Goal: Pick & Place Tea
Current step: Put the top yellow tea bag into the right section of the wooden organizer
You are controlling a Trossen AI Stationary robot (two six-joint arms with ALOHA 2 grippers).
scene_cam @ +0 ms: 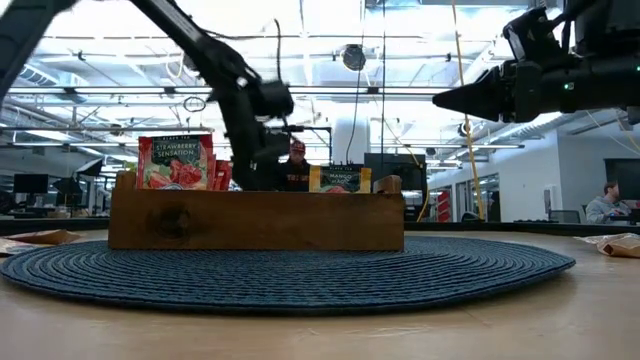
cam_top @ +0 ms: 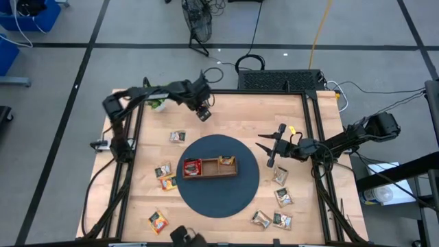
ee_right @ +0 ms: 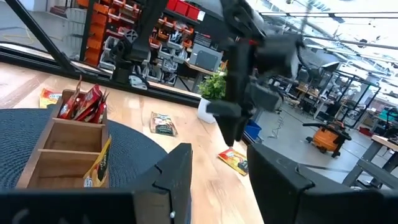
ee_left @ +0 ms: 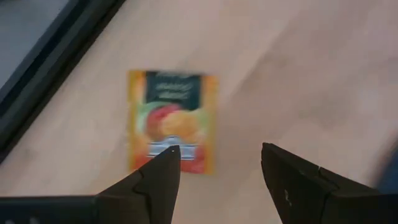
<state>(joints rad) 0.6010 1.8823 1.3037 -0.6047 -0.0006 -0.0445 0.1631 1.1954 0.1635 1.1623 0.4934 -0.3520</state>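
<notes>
The tea sachets lie flat and scattered on the wooden table. My left gripper (cam_top: 203,112) hangs open near the table's far edge, above an orange sachet (ee_left: 172,118) that lies below and ahead of its fingers (ee_left: 217,165). That orange sachet (ee_right: 235,160) also shows in the right wrist view, under the left arm. My right gripper (cam_top: 269,148) hovers open just beyond the far right rim of the round mat, touching nothing. The wooden tray (cam_top: 209,167) stands on the mat with red sachets (scene_cam: 175,162) in its left compartment and an orange one (scene_cam: 335,180) in its right.
The tray sits on a dark blue round mat (cam_top: 236,195). Loose sachets lie left of the mat (cam_top: 178,136) (cam_top: 164,176) (cam_top: 158,221) and right of it (cam_top: 280,175) (cam_top: 283,197) (cam_top: 272,219). A small potted plant (cam_top: 158,104) stands at the far left corner. People show in the room beyond the table.
</notes>
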